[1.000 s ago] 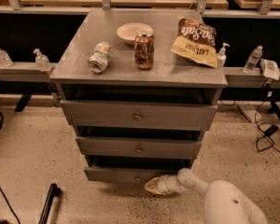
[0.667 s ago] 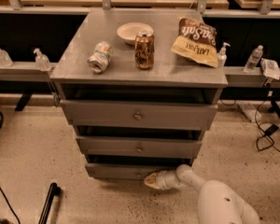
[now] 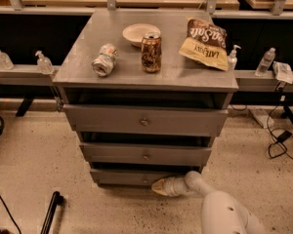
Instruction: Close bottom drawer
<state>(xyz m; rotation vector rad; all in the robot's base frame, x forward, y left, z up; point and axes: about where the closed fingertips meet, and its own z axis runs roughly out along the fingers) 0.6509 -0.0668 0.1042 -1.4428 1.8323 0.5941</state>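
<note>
hand [image 3: 160, 186] | low, at bottom drawer [image 3: 118, 176] front | just beside knob [image 3: 145, 181]

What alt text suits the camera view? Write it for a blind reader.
The robot's end effector sits low at the front of the partly open bottom drawer of a grey three-drawer cabinet. On its top are a bowl, an upright can, a can on its side and a chip bag.

**Four things on the grey cabinet top**

The grey cabinet top [image 3: 185, 76] carries a white bowl [image 3: 141, 34] at the back and a brown can [image 3: 151, 52] upright just in front of it. A silver can [image 3: 104, 60] lies on its side to the left, and a chip bag [image 3: 205, 44] lies flat to the right. Low down, the gripper [image 3: 158, 186] is at the bottom drawer [image 3: 122, 176], near the speckled floor [image 3: 34, 165].
</note>
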